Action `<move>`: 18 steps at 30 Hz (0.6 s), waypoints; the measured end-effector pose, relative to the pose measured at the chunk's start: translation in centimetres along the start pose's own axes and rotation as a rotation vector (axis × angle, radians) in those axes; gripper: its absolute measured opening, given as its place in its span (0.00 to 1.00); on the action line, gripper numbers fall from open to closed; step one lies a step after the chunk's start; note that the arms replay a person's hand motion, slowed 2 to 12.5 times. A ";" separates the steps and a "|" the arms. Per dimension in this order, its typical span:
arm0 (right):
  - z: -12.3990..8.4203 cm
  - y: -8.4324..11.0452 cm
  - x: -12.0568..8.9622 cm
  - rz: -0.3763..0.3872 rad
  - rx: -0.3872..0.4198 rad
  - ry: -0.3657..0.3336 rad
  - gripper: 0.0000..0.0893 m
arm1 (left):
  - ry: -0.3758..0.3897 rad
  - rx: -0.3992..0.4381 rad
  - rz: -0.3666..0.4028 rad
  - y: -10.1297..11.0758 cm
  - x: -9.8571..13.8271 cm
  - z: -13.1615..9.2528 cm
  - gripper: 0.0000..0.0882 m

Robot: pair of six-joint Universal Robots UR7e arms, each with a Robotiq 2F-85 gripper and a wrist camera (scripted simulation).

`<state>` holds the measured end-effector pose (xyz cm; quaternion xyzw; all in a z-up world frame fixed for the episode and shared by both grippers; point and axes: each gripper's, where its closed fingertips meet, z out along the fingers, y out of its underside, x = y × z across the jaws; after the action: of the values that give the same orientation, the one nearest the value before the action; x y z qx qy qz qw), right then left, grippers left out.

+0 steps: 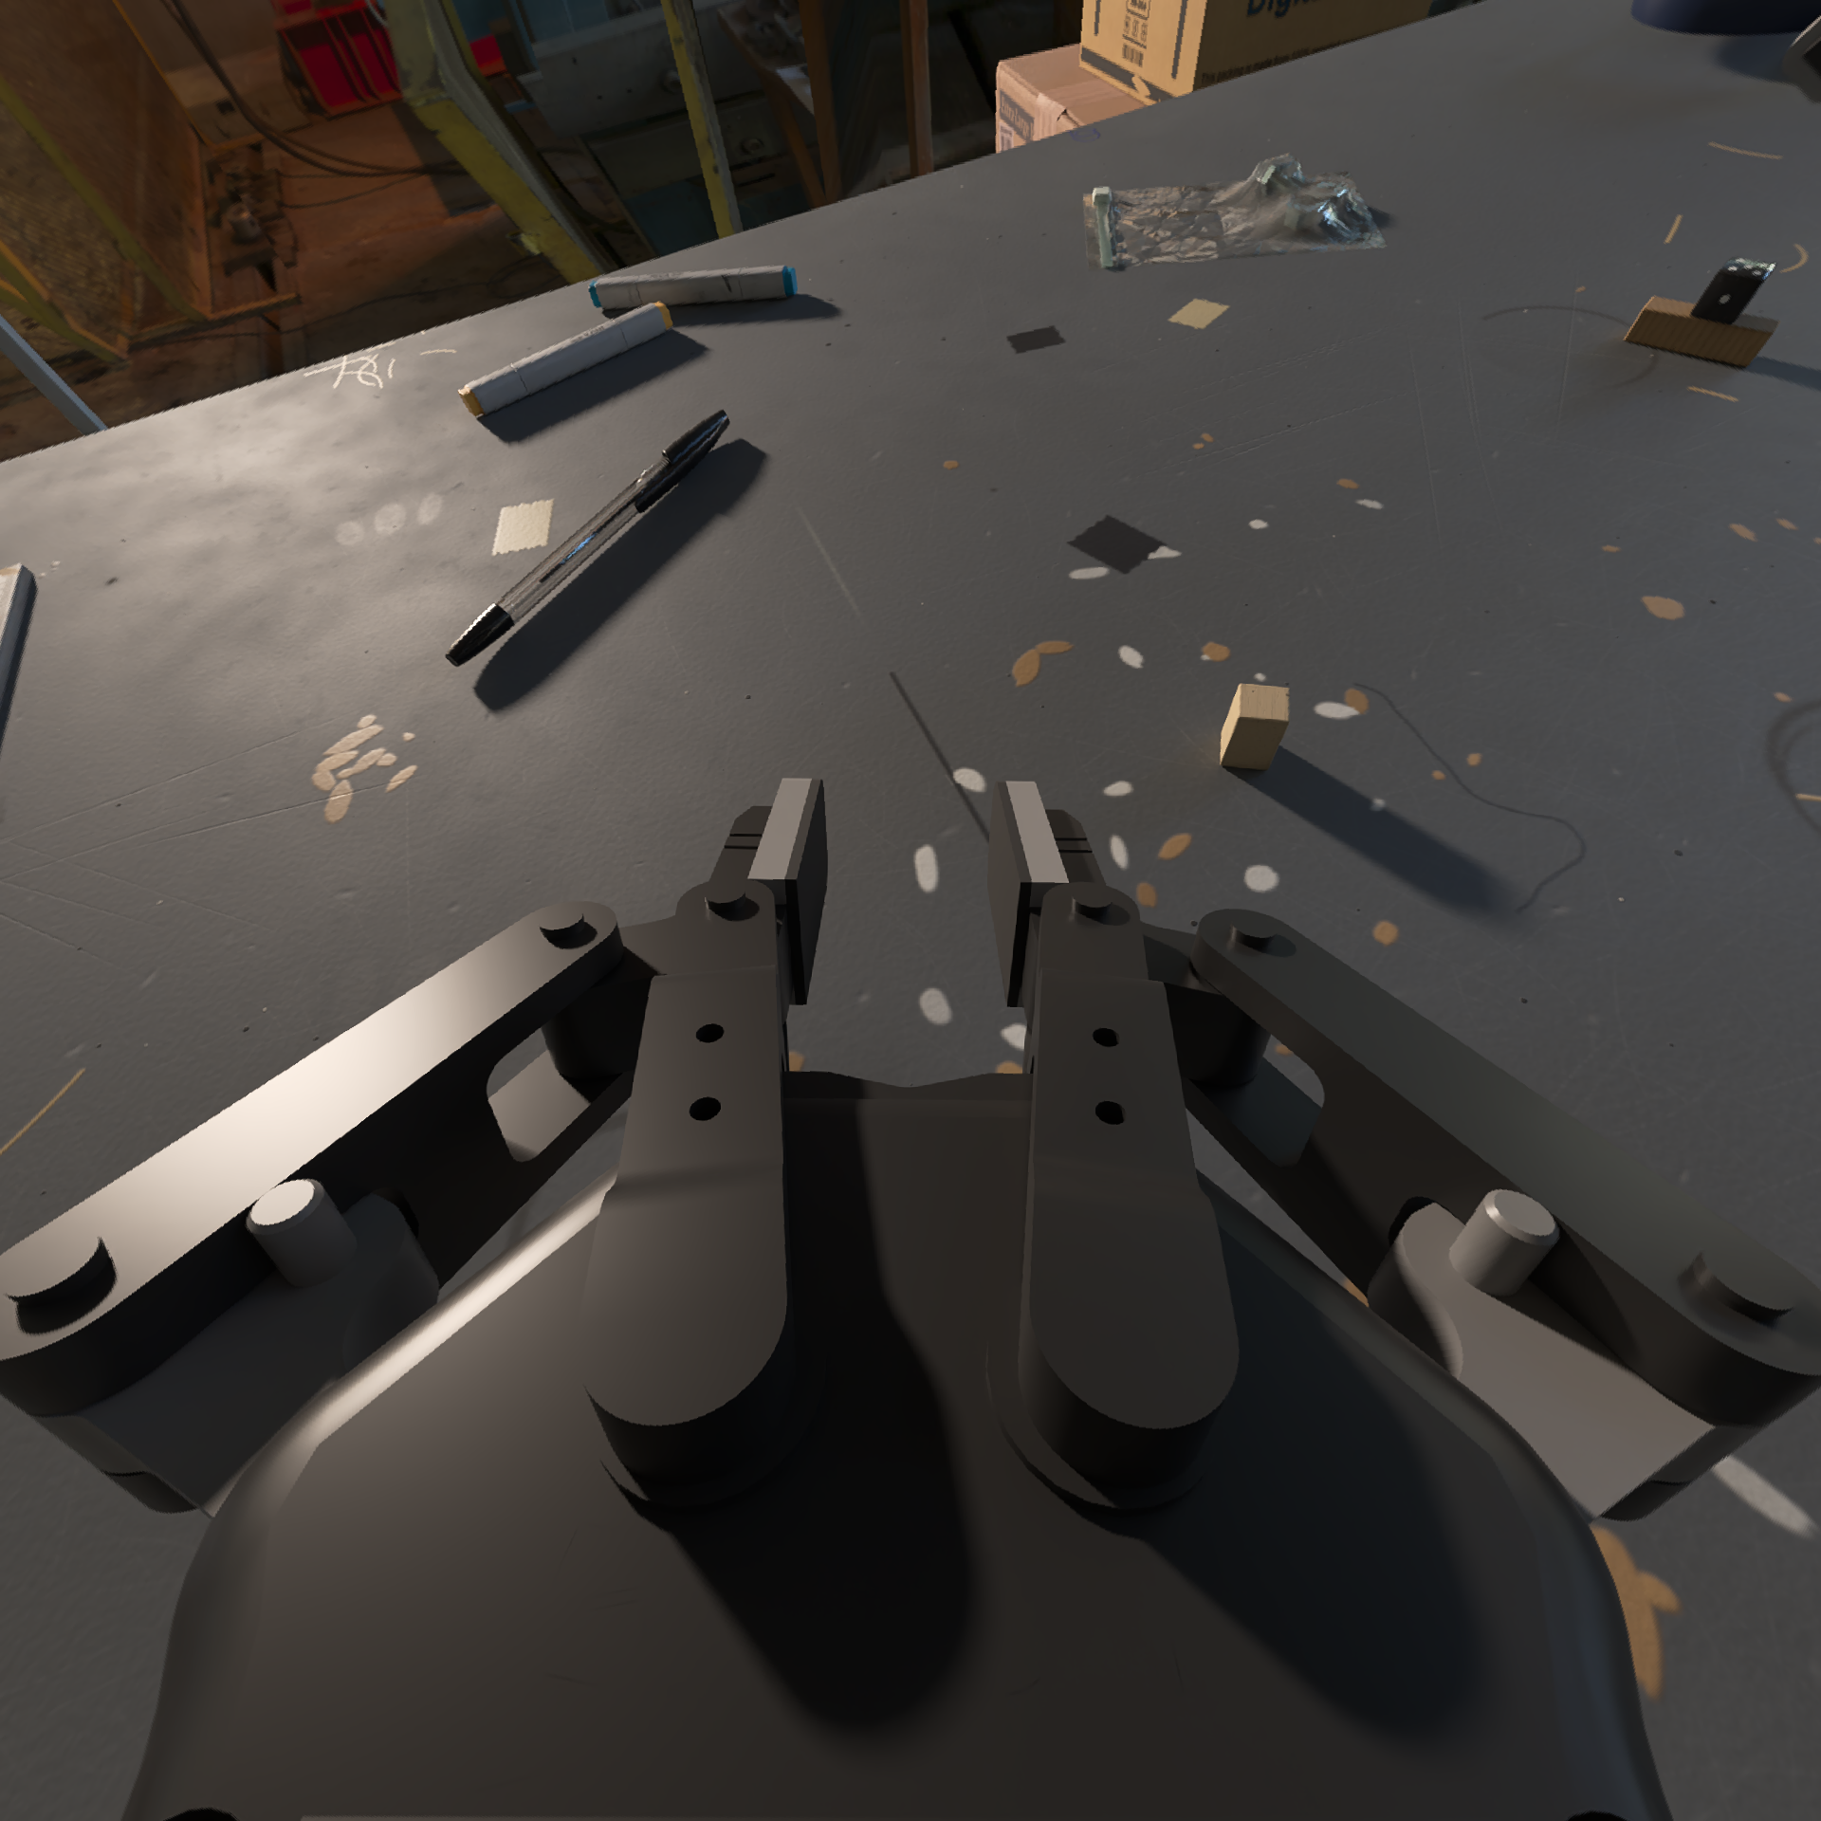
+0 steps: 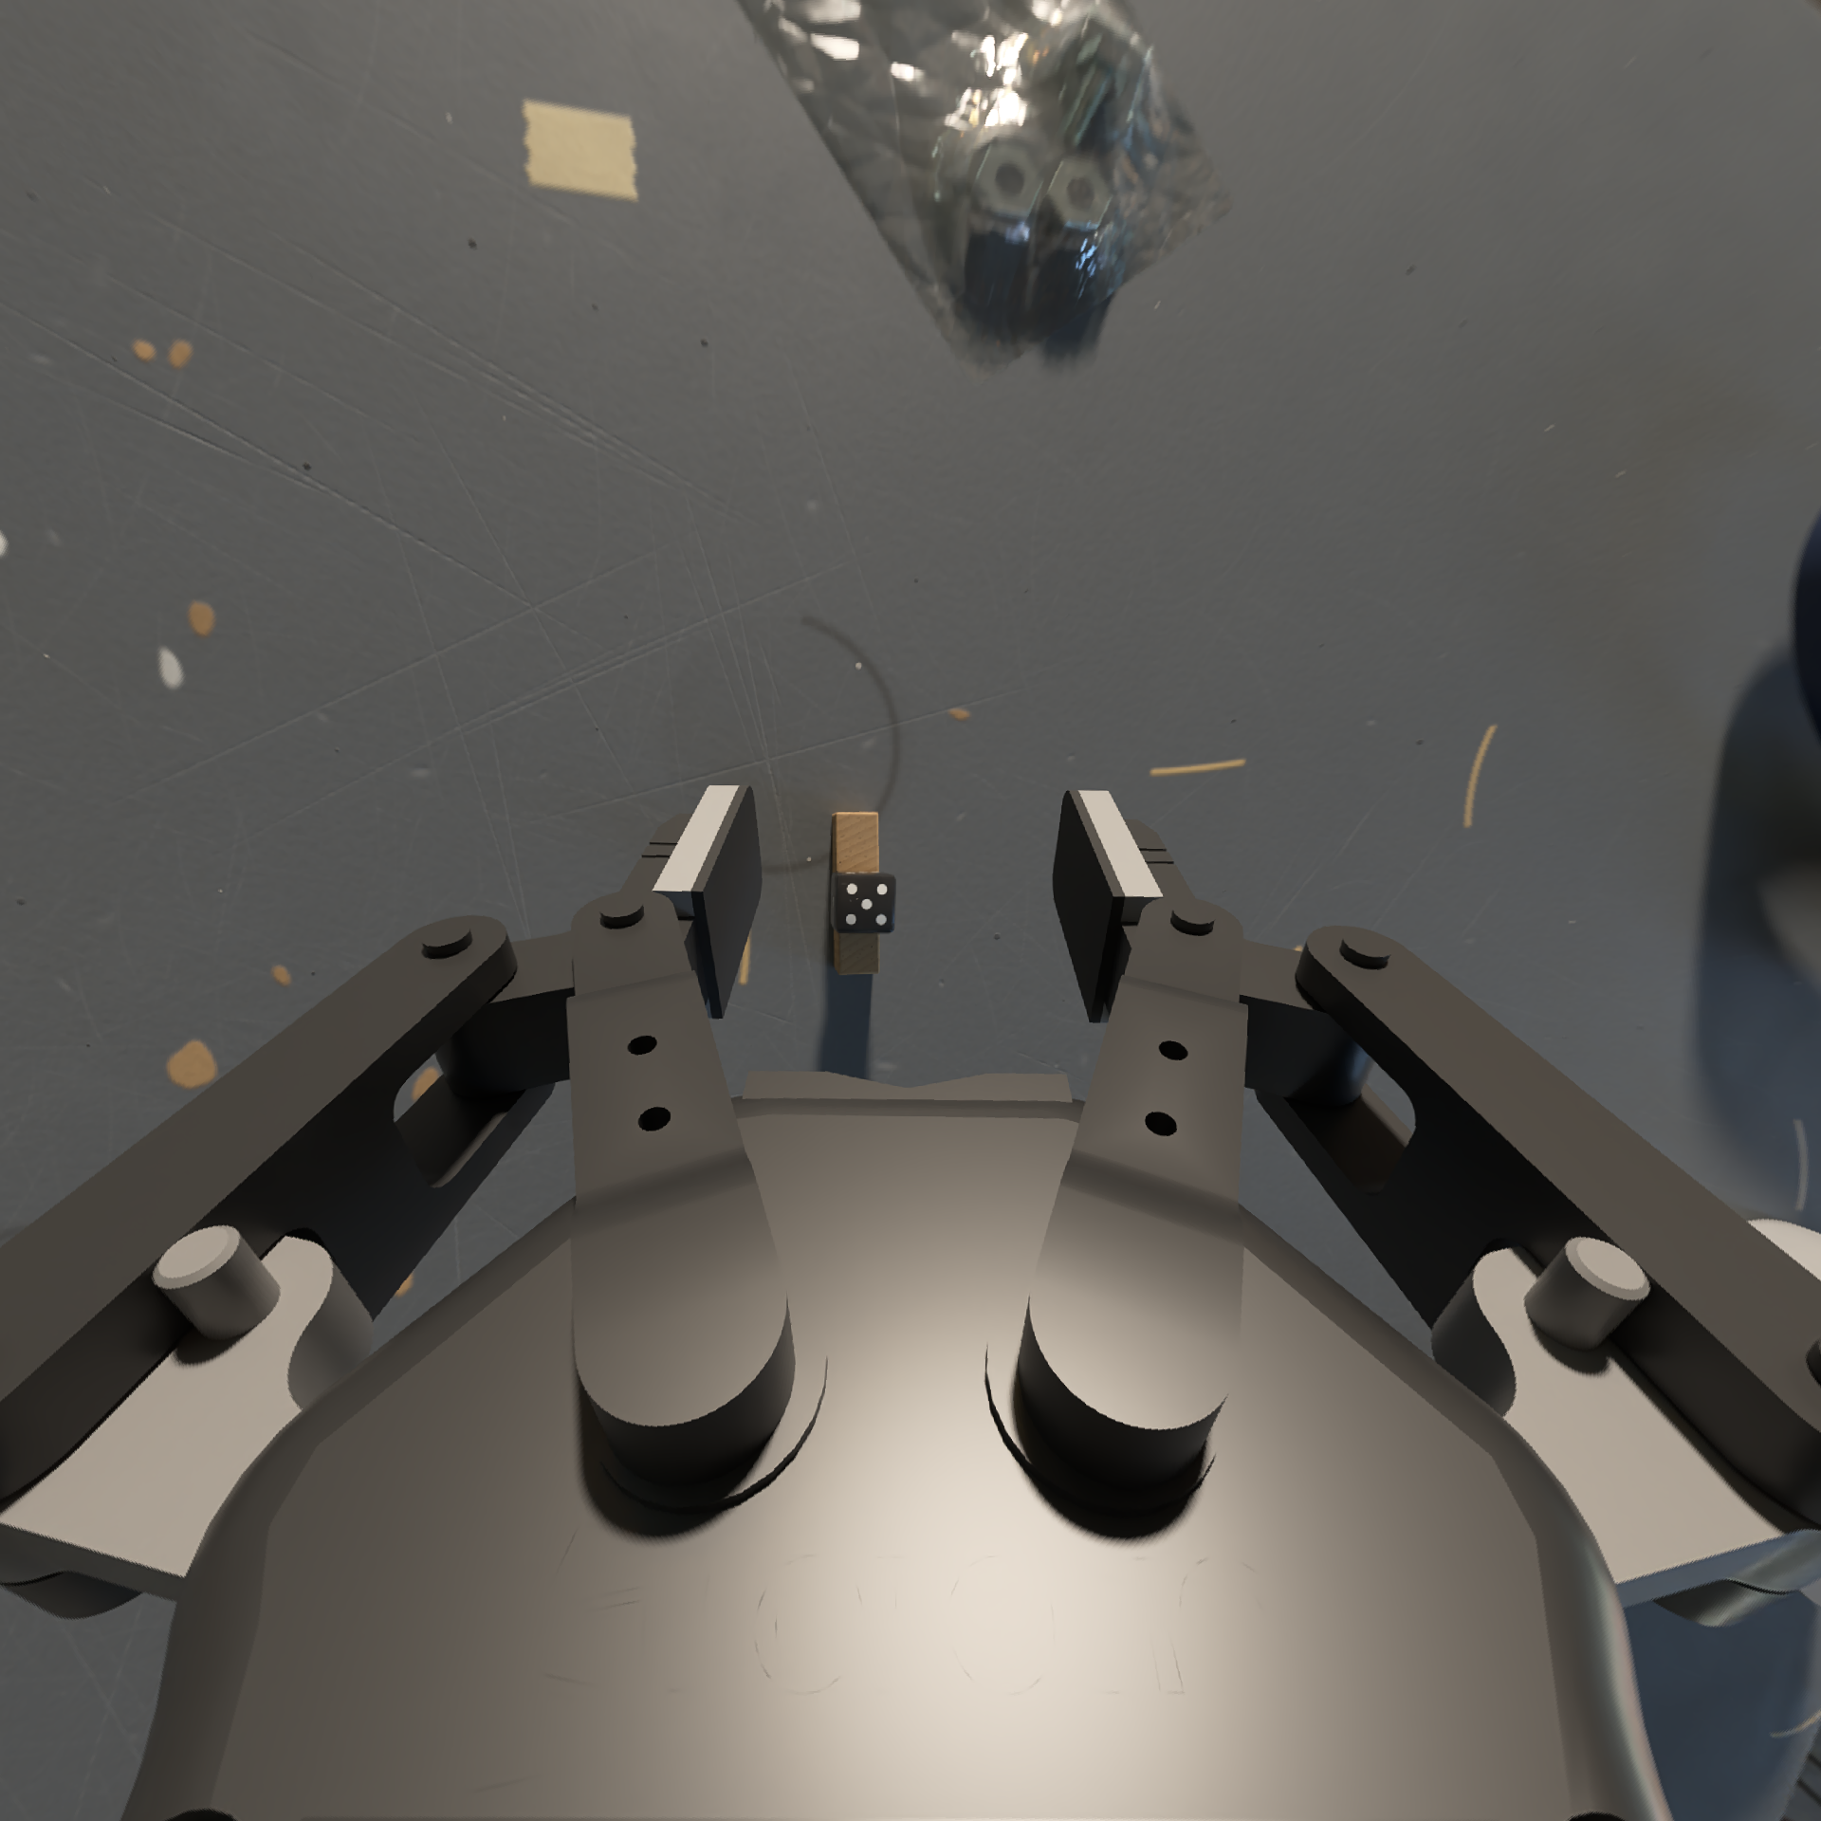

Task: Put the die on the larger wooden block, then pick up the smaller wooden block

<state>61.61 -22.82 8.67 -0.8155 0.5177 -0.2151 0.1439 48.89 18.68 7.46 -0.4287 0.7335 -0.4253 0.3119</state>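
Observation:
A black die (image 2: 865,903) with white pips rests on the larger wooden block (image 2: 853,845), a long flat piece on the grey table. My right gripper (image 2: 907,838) is open and empty, well above them, with die and block seen between its fingers. In the left wrist view the same block (image 1: 1697,335) lies far right with the die (image 1: 1730,292) on top. The smaller wooden block (image 1: 1253,726), a pale cube, stands on the table ahead and right of my left gripper (image 1: 911,828). The left gripper is open and empty, above the table.
A black pen (image 1: 588,538) and two white markers (image 1: 567,359) (image 1: 693,287) lie at the left. A clear plastic bag of metal parts (image 1: 1232,212) (image 2: 1005,158) lies at the back. Cardboard boxes (image 1: 1133,69) stand beyond the table's far edge. A dark blue object (image 2: 1803,631) is at the right.

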 end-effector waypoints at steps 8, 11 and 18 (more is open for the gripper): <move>-3.1 -2.1 -0.4 -0.022 0.107 0.065 0.60 | -0.008 0.000 0.001 0.0 -0.2 0.1 0.34; -4.3 -2.8 -0.8 -0.028 0.142 0.072 0.60 | -0.009 0.000 0.003 0.0 -0.2 0.1 0.34; -6.8 -4.3 -2.7 -0.043 0.213 0.056 0.60 | -0.011 0.001 0.003 -0.1 -0.3 0.2 0.34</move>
<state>60.52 -18.67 15.98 -0.8002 0.4780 -0.2947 0.2107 49.17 18.86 7.49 -0.4295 0.7323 -0.4229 0.3168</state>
